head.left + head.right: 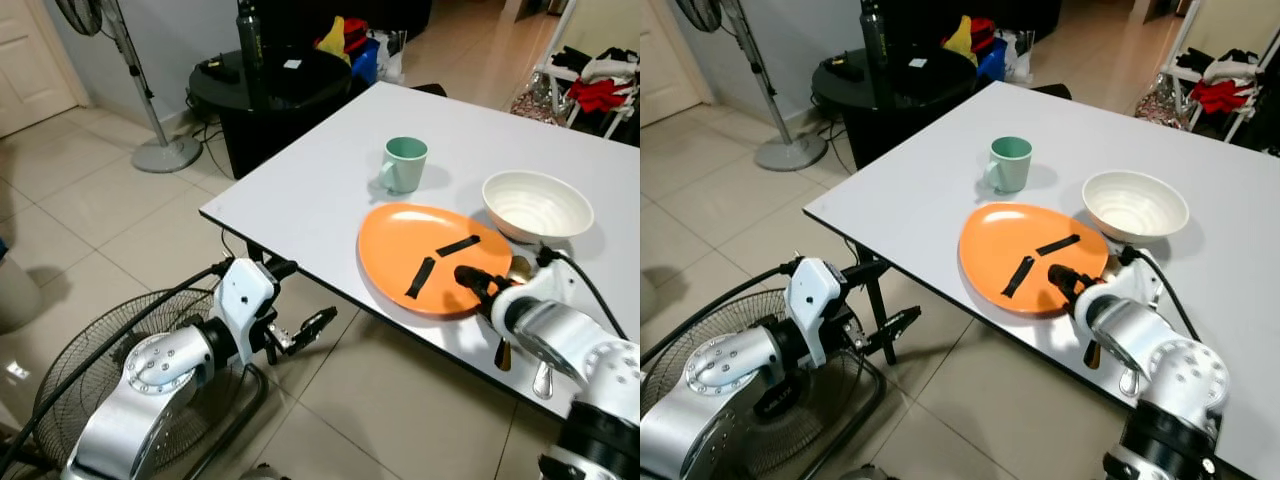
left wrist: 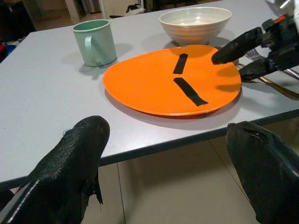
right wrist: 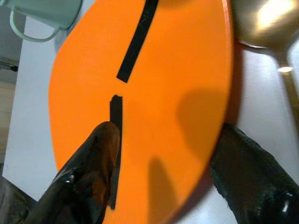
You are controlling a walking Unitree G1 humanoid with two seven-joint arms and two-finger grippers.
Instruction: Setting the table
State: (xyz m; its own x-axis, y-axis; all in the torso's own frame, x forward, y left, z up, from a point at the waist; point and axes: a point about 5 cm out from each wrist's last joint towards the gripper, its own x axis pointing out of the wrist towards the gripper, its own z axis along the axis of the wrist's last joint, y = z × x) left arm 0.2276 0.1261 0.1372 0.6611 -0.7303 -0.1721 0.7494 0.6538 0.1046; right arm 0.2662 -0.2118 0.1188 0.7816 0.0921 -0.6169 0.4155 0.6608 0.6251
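Here, white worktop [image 1: 300,190]; orange plate [image 1: 400,250] near front edge, long axis along that edge. Bowl [image 1: 537,205] just beyond, green mug [image 1: 404,164] behind. Right gripper [image 1: 478,287] fingers spread, straddling plate rim. Left gripper [image 1: 318,325] fingers spread, empty, out past worktop edge.

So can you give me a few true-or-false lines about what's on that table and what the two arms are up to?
1. The green mug stands upright on the white table. True.
2. The white bowl sits on top of the orange plate. False: it stands beside the plate, on the table.
3. The right gripper has its jaws open astride the plate's rim. True.
4. The left gripper is holding the mug. False: it is out past the table edge, jaws open, holding nothing.
5. Two black strips lie on the plate. True.
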